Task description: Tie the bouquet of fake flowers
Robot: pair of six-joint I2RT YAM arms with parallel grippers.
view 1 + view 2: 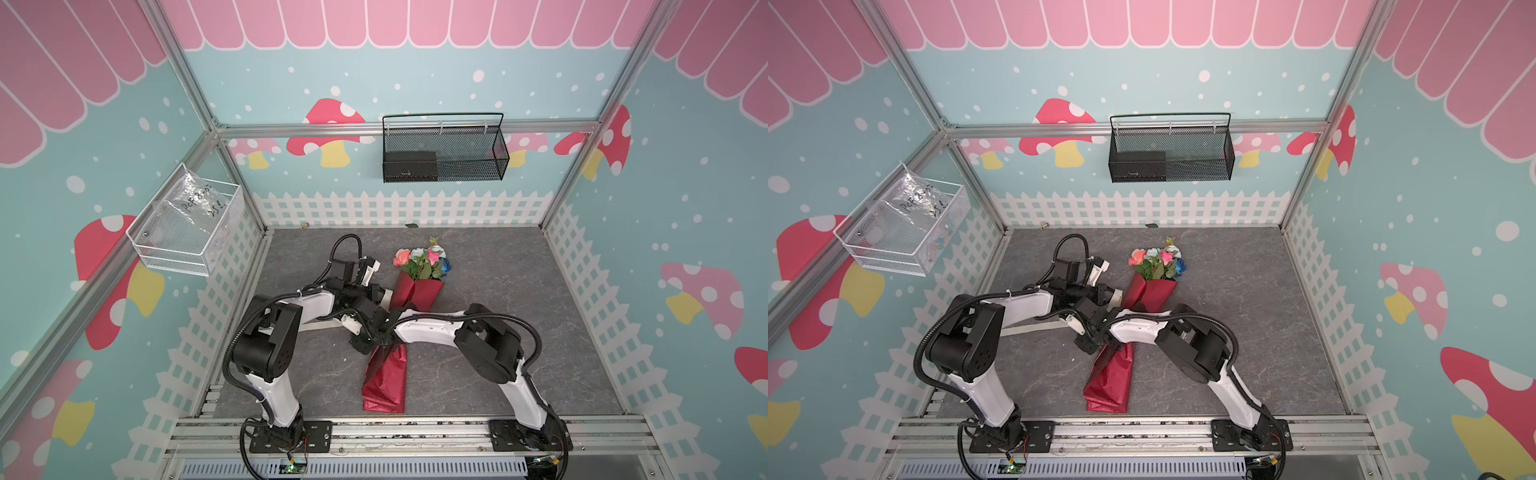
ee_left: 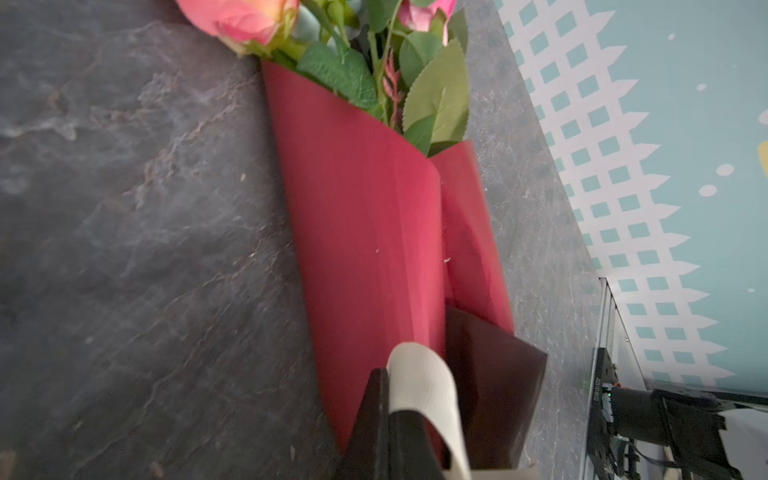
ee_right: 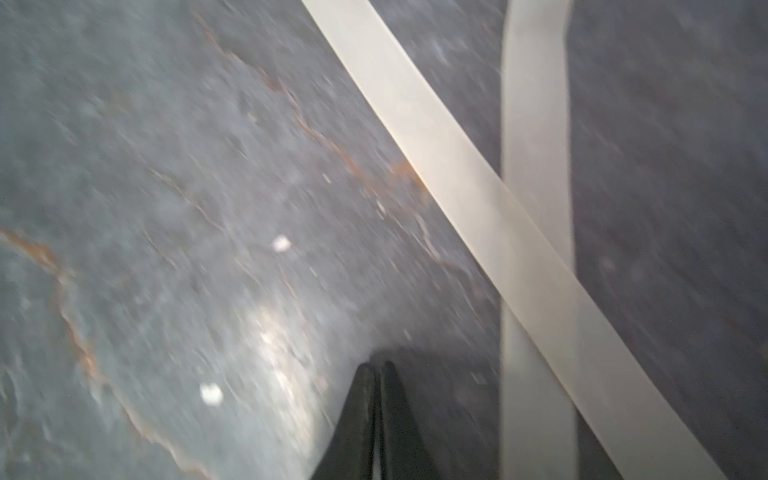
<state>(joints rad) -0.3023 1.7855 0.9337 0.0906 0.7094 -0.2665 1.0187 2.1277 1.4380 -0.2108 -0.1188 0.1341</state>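
Bouquet of fake flowers (image 1: 420, 286) lies mid-worktop (image 1: 519, 332), blooms toward the back wall. Left tool (image 2: 384, 399) is clamped on the cream ribbon (image 2: 419, 386) — right tool (image 3: 376, 374) is pinched together near the ribbon.

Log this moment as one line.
left fingers: shut on cream flat ribbon | right fingers: shut, near ribbon | red-paper-wrapped fake flower bouquet: lying on grey table

cream ribbon (image 3: 453, 166) crosses itself over the grey table (image 3: 166, 208).
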